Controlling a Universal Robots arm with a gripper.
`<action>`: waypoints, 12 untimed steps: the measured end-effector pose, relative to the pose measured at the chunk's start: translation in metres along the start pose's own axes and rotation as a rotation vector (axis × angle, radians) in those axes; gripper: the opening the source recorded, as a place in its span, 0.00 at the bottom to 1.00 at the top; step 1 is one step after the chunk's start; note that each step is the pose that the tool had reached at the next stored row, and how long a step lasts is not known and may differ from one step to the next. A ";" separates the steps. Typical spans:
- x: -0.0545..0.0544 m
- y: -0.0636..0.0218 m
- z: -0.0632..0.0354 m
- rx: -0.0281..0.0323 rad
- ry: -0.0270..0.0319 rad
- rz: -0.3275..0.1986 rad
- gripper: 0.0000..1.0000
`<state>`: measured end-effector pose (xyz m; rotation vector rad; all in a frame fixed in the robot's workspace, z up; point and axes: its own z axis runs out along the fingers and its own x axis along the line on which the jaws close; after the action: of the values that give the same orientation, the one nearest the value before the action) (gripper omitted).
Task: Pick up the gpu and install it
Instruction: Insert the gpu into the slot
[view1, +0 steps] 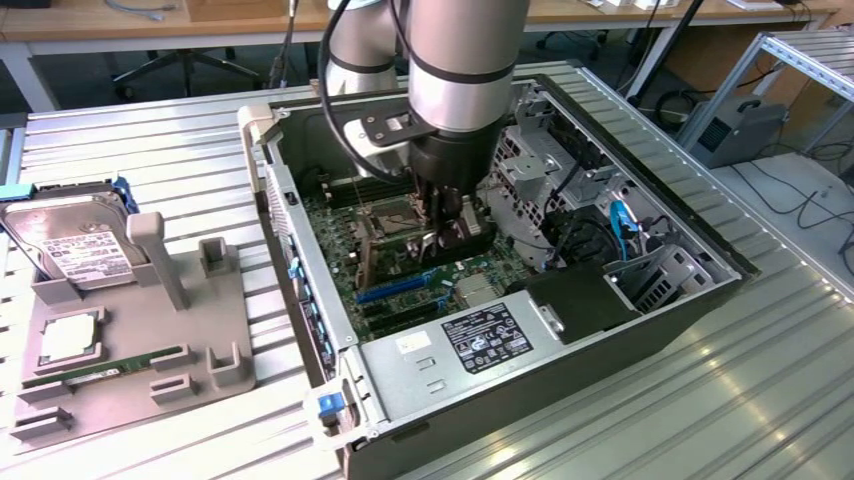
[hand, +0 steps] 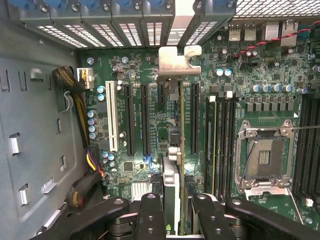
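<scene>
Your jaws grip the thin dark gpu card with silver bracket (hand: 172, 150) edge-on, lining it over the motherboard slot (hand: 170, 107).

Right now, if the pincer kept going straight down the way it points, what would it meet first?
Probably the motherboard: the pincer holds the gpu edge-on over its expansion slots, so the card's lower edge would touch first. Depth is unclear.

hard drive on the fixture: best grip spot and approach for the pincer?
Grip the hard drive across its two flat faces at the exposed upper edge, coming from above. It stands tilted on edge in the grey fixture, whose posts cover its lower part, so the top looks freest.
</scene>
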<state>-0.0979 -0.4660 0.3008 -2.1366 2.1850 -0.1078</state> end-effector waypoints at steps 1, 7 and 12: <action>0.000 0.0005 0.0001 0.0001 -0.0001 0.000 0.27; 0.000 0.0036 -0.0001 0.0000 0.0000 0.000 0.27; 0.000 0.0049 -0.0002 0.0000 0.0000 0.000 0.27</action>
<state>-0.1028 -0.4661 0.3004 -2.1367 2.1850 -0.1078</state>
